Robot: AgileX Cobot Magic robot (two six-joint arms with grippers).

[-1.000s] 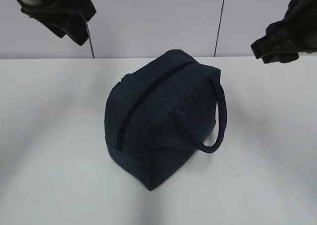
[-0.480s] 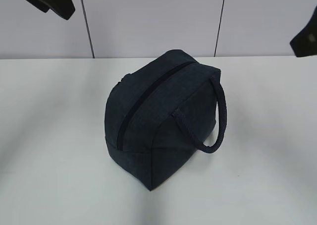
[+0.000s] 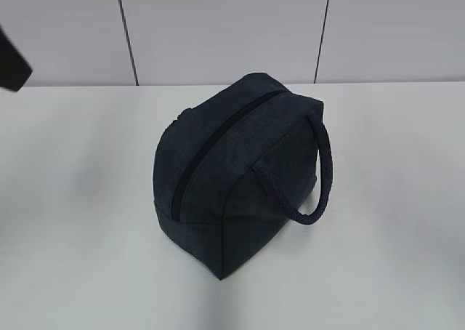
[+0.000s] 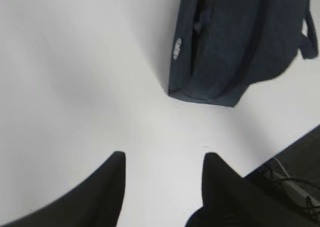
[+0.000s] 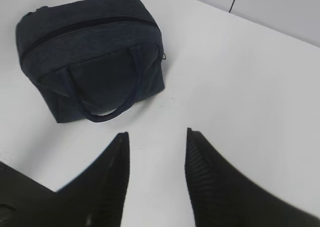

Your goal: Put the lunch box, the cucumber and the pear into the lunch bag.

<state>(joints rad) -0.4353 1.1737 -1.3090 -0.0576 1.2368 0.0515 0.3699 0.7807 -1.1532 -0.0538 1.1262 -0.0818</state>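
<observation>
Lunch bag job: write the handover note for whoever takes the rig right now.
Left gripper: open, empty, above bare table, clear of the bag.
Right gripper: open, empty, also off the bag.
Lunch bag: upright mid-table, zipper looks closed, loop handle hanging on its right side.
Lunch box, cucumber, pear: in no view.
Done: apparently packed and zipped, contents unconfirmed.
Left: confirm the contents.

The lunch bag (image 3: 232, 177) is showing matt, woven navy cloth with a twisted rope handle (image 3: 316, 177); the table (image 3: 80, 199) is looking smooth and white.
</observation>
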